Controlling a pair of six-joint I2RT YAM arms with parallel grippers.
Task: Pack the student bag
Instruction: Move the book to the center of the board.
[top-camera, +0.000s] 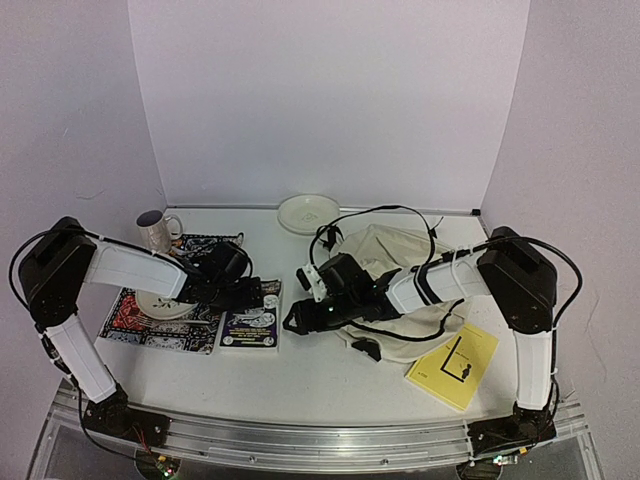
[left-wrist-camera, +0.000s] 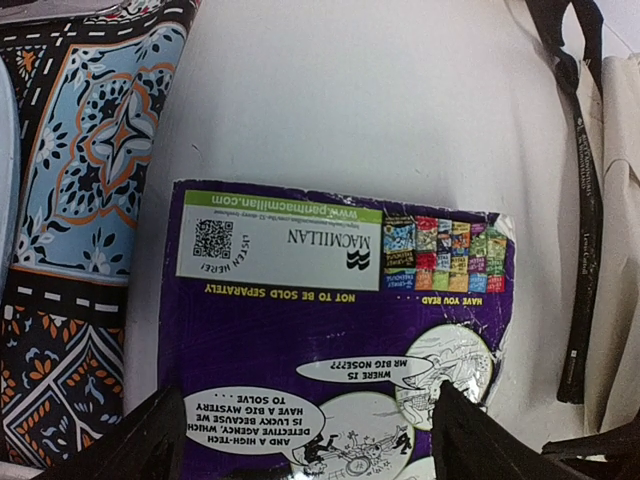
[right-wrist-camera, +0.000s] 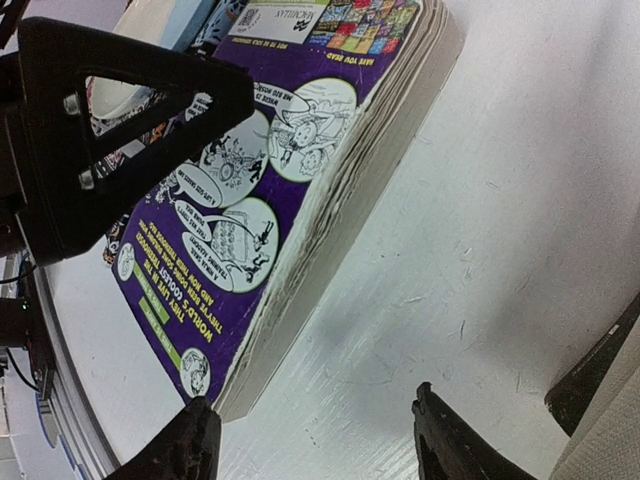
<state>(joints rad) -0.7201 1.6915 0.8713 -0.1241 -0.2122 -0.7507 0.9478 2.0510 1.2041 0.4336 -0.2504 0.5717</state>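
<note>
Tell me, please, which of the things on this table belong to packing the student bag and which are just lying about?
Belonging to the job:
student bag
purple paperback, probably to be packed
yellow book, probably to be packed

Just lying about:
mug
white plate at the back
patterned placemat
saucer on the placemat

A broad band of bare table is lying open across the lower middle of the top view, between the purple book and the yellow book. The student bag is filling the centre right and the patterned placemat with its plate is crowding the left, leaving a stretch of bare white table just right of the purple book. The left gripper and right gripper are hovering close together at that stretch.
</note>
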